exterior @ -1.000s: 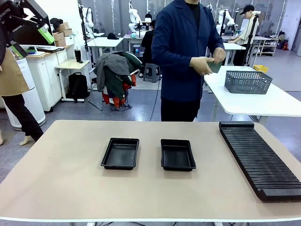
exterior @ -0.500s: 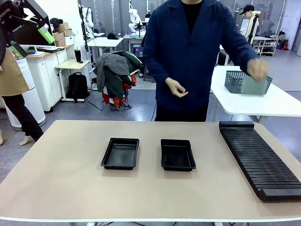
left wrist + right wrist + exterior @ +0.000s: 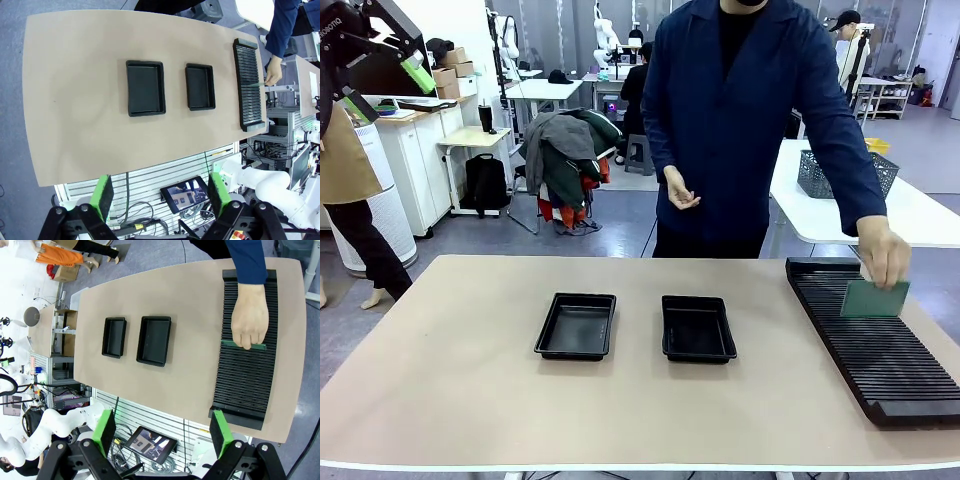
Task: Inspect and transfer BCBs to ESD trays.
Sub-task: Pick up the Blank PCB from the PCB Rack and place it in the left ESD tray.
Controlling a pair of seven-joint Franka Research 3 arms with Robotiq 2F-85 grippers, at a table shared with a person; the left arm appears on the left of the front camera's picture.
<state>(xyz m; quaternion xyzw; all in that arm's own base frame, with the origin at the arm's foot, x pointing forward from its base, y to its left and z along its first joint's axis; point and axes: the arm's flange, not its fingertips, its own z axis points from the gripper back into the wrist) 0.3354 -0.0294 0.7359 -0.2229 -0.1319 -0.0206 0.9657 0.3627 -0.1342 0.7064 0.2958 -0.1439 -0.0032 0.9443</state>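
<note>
Barely started: left ESD tray [image 3: 576, 325] and right ESD tray [image 3: 698, 328] both empty. person's hand [image 3: 886, 255] holds one BCB [image 3: 873, 299] on edge at the slotted rack [image 3: 875, 350]. left gripper [image 3: 161, 196] and right gripper [image 3: 162, 432] both spread, holding nothing, parked high

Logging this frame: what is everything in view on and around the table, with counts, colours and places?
ESD trays: 2, black, empty, side by side mid-table
BCB: 1, green, on edge at the slotted rack, gripped from above; unclear whether it sits in a slot
slotted rack: 1, black, along the table's side on the robot's right
table: 1, beige
basket: 1, grey, on the white table behind the person
holding hand: 1, the person's, on the BCB's top edge
free hand: 1, the person's, raised at the torso
left end effector: 1, black, green pads, open, high above the table
right end effector: 1, same colours, open, high above the table
</note>
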